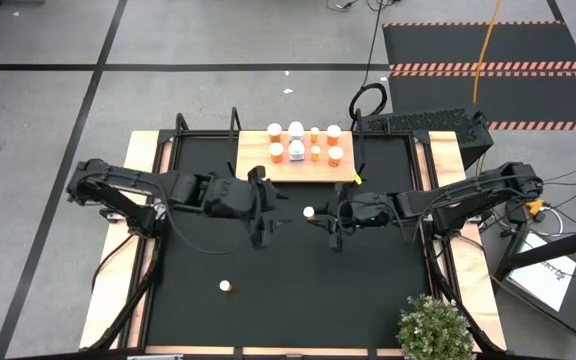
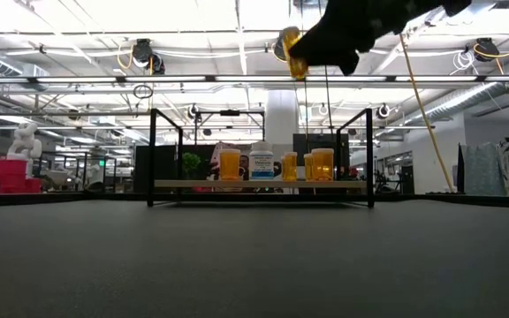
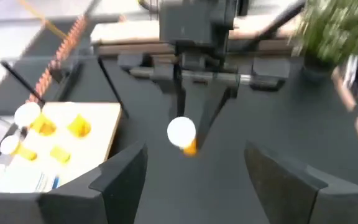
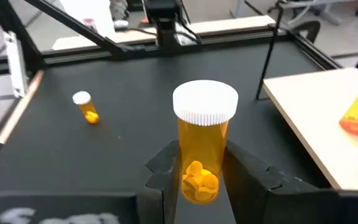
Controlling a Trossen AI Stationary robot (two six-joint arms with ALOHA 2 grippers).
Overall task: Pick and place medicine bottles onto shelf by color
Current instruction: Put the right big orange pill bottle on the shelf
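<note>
Orange translucent plastic with a ribbed white cap: that is the pill bottle (image 4: 202, 146) I am holding in my right gripper (image 4: 202, 186), and a small heap of yellow tablets is sitting in its bottom. I am judging it light, rigid and smooth-walled, so slippery rather than fragile; the loose tablets will be shifting if I tilt it. Best hold is on the lower body, well under the cap, and that is where my pads are pressing now, one on each side, bottle upright. The jaws are standing only as wide as the bottle's body.

In the overhead view this bottle (image 1: 309, 212) is hanging above the black mat near its middle, short of the shelf (image 1: 268, 172) at the mat's far edge. The low view is showing it lifted clear of the surface.

Shelf contents: several orange bottles with white caps, plus larger white bottles (image 1: 295, 151) toward the board's left half. One more orange bottle (image 1: 225, 286) is lying alone toward the mat's near edge, left of centre.

My left gripper (image 3: 194, 180) is hovering over the mat just left of the held bottle, fingers spread wide, gripping nothing.

Risk, as I am judging it: knocking over the bottles already on the board when I set this one down among the orange ones.
</note>
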